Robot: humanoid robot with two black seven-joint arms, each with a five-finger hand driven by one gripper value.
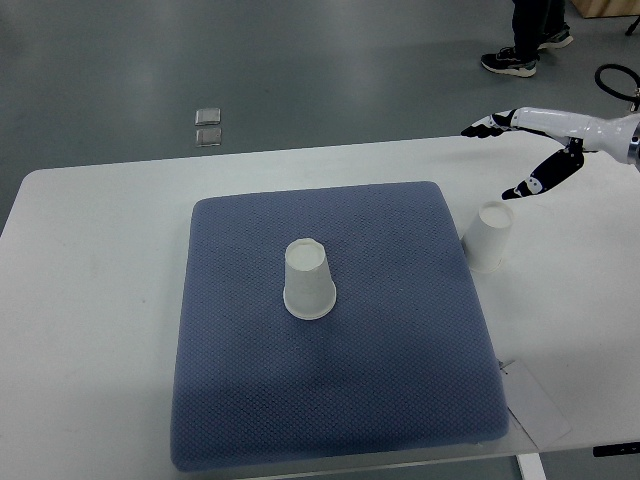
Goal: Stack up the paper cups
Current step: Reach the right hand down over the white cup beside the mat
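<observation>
One paper cup (308,281) stands upside down near the middle of the blue mat (250,400) on the white desk (90,300), and a second cup (488,236) – also inverted – sits on the desk just beside the mat's right edge. The right hand (535,150) hovers above and to the right of that second cup, its fingers (485,128) spread apart and holding nothing – a person's shoes (525,55) show on the floor beyond.

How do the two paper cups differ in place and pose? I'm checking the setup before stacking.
The cup on the mat stands near the middle of the blue mat; the cup on the table stands on the bare white table, just off the mat's right edge, below the open right robot hand. Both are white and upside down.
</observation>
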